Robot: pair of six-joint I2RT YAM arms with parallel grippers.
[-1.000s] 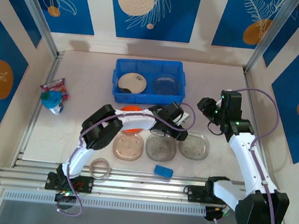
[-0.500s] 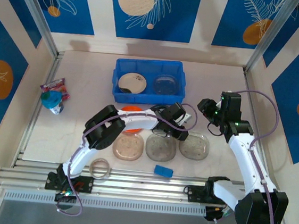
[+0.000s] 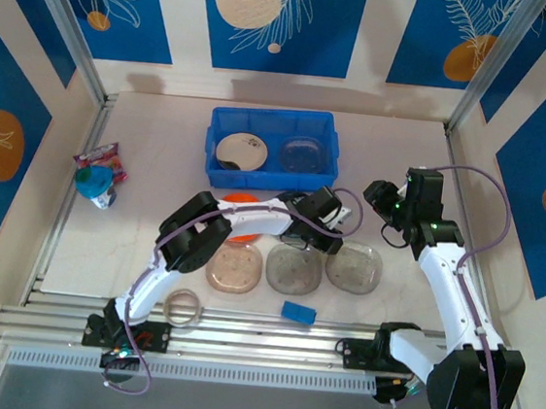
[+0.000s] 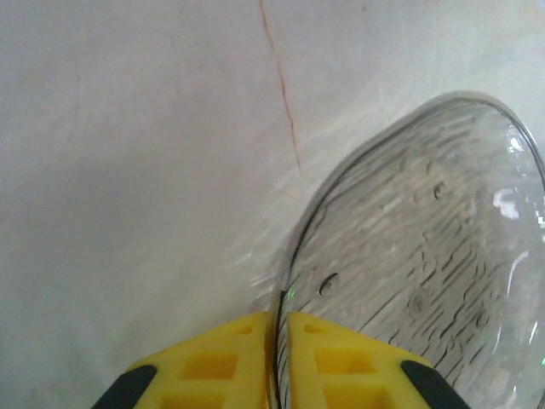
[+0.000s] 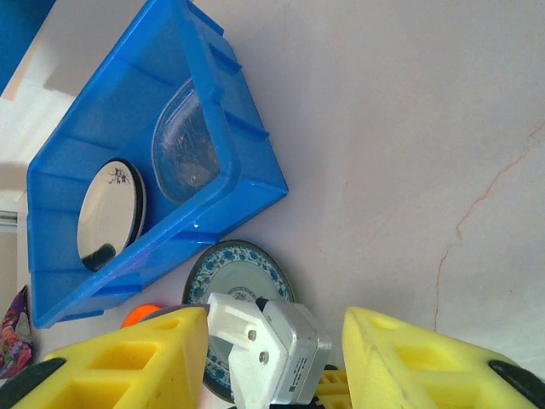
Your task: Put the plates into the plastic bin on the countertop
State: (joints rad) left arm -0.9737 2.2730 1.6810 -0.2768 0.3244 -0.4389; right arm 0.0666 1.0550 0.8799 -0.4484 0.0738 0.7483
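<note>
Left pincer (image 4: 278, 319): clamped on rim of clear plate (image 4: 417, 281), near-right of centre on countertop (image 3: 162, 144). Right pincer (image 5: 274, 328): apart, nothing gripped, right of blue bin (image 3: 275, 115). Bin far centre, beige plate (image 3: 241, 150) inside on left. Orange plate (image 3: 239, 199) and blue-patterned plate (image 5: 238, 277) just near of bin. Silver rails (image 3: 240, 333) round the edge, blue leaf-print wall panels (image 3: 118, 3).

Bare countertop (image 3: 151, 153) left of plastic bin (image 3: 275, 113), left arm (image 3: 252, 218) lying across the bin's near approach
</note>
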